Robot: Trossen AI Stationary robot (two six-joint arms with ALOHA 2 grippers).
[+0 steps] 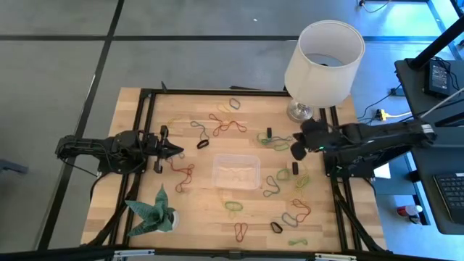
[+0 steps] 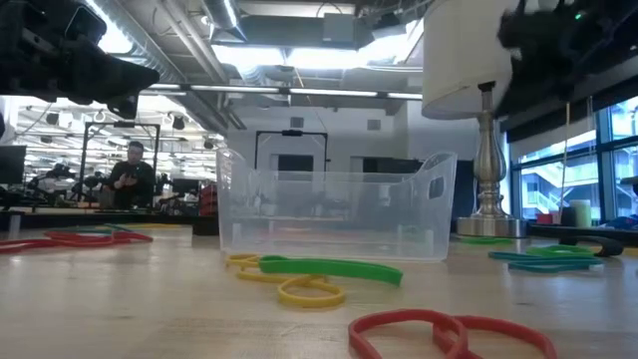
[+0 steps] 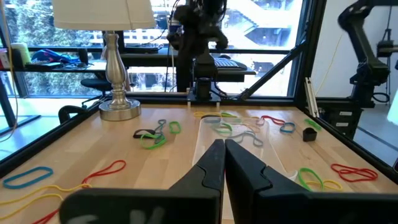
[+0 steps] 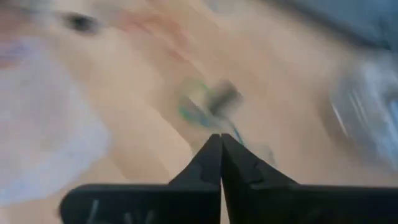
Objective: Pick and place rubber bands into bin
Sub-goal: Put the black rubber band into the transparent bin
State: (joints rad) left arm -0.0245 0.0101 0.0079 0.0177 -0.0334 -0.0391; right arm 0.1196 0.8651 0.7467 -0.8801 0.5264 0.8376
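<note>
Across the wooden tabletop (image 1: 145,196) the rubber bands (image 1: 233,206) lie scattered on every side. The white lamp (image 1: 324,54) stands at the far right corner and the clear bin (image 1: 236,171) sits near the middle, with only a faint trace of something on its floor.

I am the right gripper (image 1: 298,150), hanging over the cluster of bands between the bin and the lamp base, fingers pressed together. My wrist view is smeared. A green-blue band (image 4: 193,106) shows just past my tips, but I cannot tell whether I have it pinched.

To do this step well, I would check for a band in my grip before I travel. If I have one, I should lift clear of its neighbours, cross the bin's near wall and release low over its floor. The left gripper (image 1: 176,151) waits at the bin's other side, fingers likewise pressed together.
</note>
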